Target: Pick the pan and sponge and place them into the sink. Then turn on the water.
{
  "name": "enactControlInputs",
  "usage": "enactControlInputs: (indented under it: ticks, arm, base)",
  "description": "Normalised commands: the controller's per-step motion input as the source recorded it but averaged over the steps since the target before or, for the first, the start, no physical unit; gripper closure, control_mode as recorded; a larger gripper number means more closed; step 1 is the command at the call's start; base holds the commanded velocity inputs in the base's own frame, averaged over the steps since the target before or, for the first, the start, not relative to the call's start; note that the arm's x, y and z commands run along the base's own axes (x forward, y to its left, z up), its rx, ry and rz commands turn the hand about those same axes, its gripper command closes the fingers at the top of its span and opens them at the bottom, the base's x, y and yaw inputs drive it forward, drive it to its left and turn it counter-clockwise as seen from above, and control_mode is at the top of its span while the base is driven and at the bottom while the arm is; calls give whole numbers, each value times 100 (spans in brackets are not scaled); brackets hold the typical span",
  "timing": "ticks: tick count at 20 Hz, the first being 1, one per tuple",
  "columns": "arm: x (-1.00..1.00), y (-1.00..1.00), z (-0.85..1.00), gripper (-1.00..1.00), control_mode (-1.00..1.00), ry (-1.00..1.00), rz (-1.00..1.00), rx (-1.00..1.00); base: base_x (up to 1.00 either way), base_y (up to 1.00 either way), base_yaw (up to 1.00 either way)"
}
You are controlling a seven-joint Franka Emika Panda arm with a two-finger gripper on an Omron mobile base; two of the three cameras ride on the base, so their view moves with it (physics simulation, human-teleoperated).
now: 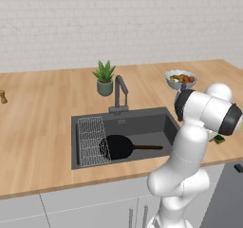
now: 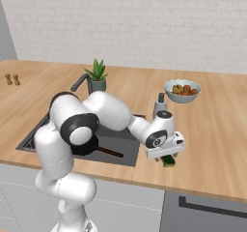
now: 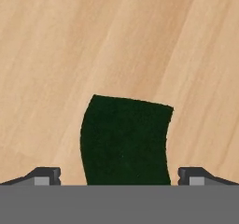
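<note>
Already, from the left base view, you have the pan (image 1: 118,147) lying flat in the sink (image 1: 156,122), beside the wire rack (image 1: 92,141); a sliver of the sponge (image 1: 219,139) peeks out past the arm on the counter (image 1: 42,127).

From the right, the gripper (image 2: 166,157) hangs low over the sponge (image 2: 169,161), right of the basin.

Looking along the hand, the sponge (image 3: 125,141) sits between wide-spread, empty fingertips (image 3: 46,175). Expect it to be light, soft and squashy: close across its two opposite sides, near the middle.
</note>
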Motion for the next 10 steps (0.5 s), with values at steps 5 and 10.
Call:
enactControlInputs:
  ticks: [5, 10]
  arm:
    - [13, -23, -5, -100, -100, 2, 0, 1]
    - [5, -7, -20, -100, -100, 3, 0, 0]
  base:
    - [0, 0, 0]
    - [0, 0, 0]
